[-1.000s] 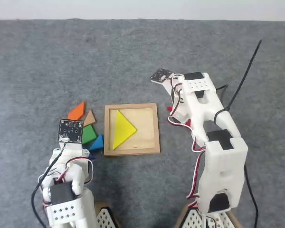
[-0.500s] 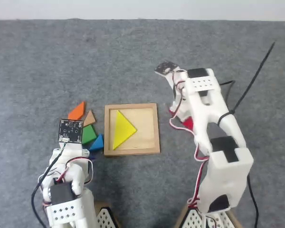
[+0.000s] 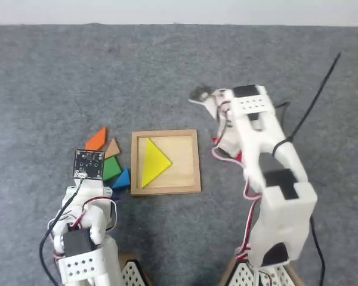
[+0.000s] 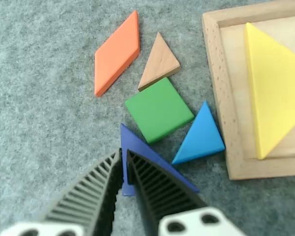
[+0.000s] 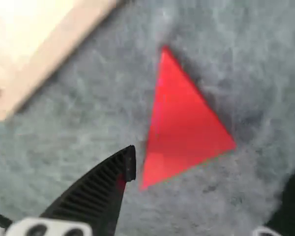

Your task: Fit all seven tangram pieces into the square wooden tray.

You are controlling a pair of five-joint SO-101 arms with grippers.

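Note:
The square wooden tray (image 3: 194, 161) lies mid-table with a yellow triangle (image 3: 152, 162) inside. A red triangle (image 5: 182, 123) lies on the carpet just off the tray's corner (image 5: 44, 54). My right gripper (image 5: 214, 164) hangs open over it, one finger at each side of the piece's near edge. Left of the tray lie an orange parallelogram (image 4: 116, 53), a wooden triangle (image 4: 159, 62), a green square (image 4: 159, 109), a light blue triangle (image 4: 200, 135) and a dark blue triangle (image 4: 137, 150). My left gripper (image 4: 122, 158) is shut, its tips over the dark blue triangle.
Grey carpet covers the table. The right arm (image 3: 250, 119) stands right of the tray and hides most of the red triangle (image 3: 236, 157) from above. The left arm's wrist (image 3: 88, 164) sits above the loose pieces. Cables trail at the right.
The right arm's wrist swung slightly right and away, and is still moving over the red triangle. The left arm and all pieces stayed put.

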